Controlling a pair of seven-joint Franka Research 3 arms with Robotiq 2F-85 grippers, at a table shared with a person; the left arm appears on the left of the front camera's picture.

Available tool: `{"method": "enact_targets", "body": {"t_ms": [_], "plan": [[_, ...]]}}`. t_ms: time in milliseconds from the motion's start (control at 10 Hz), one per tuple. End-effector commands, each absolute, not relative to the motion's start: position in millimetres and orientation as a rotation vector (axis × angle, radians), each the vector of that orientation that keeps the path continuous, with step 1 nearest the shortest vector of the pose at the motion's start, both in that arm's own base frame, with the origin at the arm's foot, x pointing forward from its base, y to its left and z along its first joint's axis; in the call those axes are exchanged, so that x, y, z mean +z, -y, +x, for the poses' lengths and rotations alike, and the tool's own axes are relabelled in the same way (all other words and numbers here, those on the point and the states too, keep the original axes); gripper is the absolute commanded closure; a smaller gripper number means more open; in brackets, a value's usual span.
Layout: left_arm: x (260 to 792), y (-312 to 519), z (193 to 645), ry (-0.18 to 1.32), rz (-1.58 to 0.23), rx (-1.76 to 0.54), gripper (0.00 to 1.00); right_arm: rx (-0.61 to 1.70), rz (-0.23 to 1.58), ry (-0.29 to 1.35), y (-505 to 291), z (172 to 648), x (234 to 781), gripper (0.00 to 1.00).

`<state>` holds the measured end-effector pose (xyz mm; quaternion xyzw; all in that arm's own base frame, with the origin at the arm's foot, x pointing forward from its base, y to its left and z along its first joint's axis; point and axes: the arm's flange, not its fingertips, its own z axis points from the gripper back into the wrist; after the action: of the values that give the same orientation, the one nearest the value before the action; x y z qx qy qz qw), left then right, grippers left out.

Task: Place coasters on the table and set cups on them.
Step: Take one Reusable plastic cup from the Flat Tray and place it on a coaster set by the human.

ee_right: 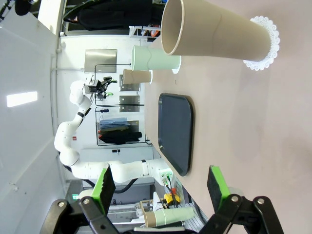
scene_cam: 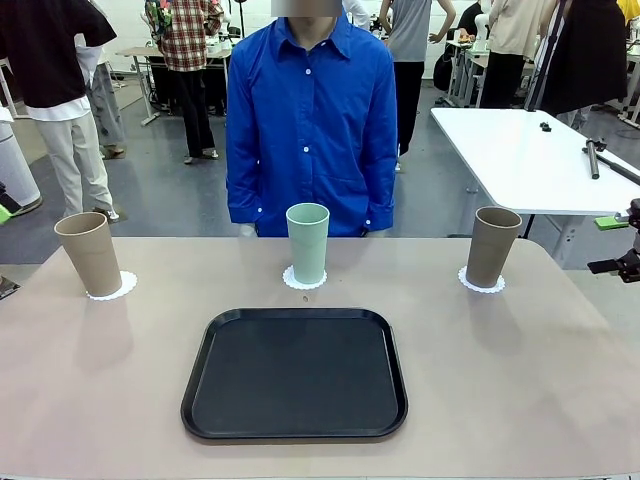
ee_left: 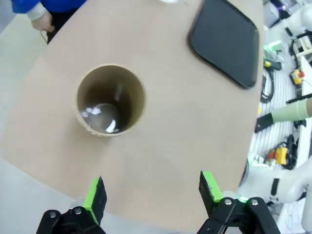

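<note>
One black tray (scene_cam: 294, 374) lay nearest; beyond, three cups (scene_cam: 307, 242) stood on three coasters (scene_cam: 291, 279). Left gripper (ee_left: 152, 192) and right gripper (ee_right: 161, 187) gaped open, empty.

I see a smooth, matt tan table (scene_cam: 520, 380). The three cups look like dull plastic: two brown ones (scene_cam: 90, 253) (scene_cam: 493, 246) and a mint green one (scene_cam: 307, 242). Under each sits a lacy white paper coaster (scene_cam: 122, 289). The black tray (scene_cam: 295, 374) looks like plastic with a soft shine.
</note>
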<state>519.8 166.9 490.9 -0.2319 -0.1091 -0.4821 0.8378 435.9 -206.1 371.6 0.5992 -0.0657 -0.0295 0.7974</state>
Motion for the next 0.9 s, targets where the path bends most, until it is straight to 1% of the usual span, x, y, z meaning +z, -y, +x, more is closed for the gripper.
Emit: {"method": "enact_targets", "body": {"t_ms": [0,100,400,500,600,800], "plan": [[506,-140,494,0.142,-0.406,-1.058,0.00,-0.064,1.288,0.141,207,435,372,0.00],[513,-132,486,0.110,-0.344,-1.073,0.00,-0.064,1.288,0.141,207,435,372,0.00],[532,-121,462,0.143,-0.201,-1.037,0.00,-0.064,1.288,0.141,207,435,372,0.00],[535,-122,455,0.152,-0.192,-1.029,0.00,-0.064,1.288,0.141,207,435,372,0.00],[538,-127,474,0.129,-0.267,-1.082,0.00,-0.064,1.288,0.141,207,435,372,0.00],[538,-127,474,0.129,-0.267,-1.082,0.00,-0.064,1.288,0.141,207,435,372,0.00]]}}
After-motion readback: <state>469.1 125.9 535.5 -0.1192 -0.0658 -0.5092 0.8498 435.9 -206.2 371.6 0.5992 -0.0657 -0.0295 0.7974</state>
